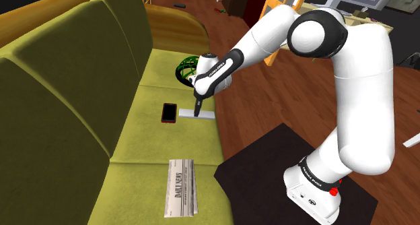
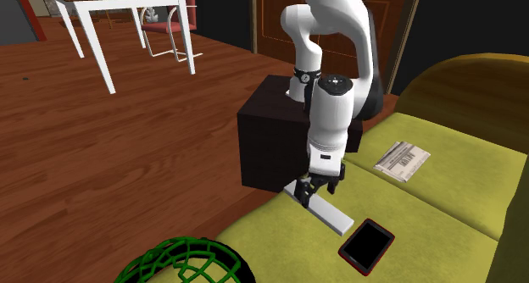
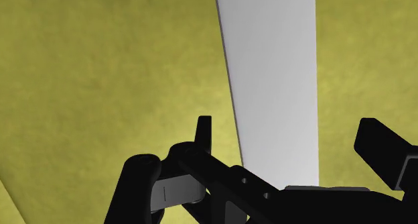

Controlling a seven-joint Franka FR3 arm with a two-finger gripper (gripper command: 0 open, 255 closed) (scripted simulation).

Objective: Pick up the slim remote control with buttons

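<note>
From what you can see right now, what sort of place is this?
Probably a living room in a house: a long olive-green sofa, a wooden floor and a white table further off. A folded newspaper lies on the sofa seat.

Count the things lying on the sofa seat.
4. The white remote by the seat's front edge, the red-cased phone beside it toward the backrest, the newspaper nearer the stand, the green wire basket farthest; the arm may hide others.
</note>
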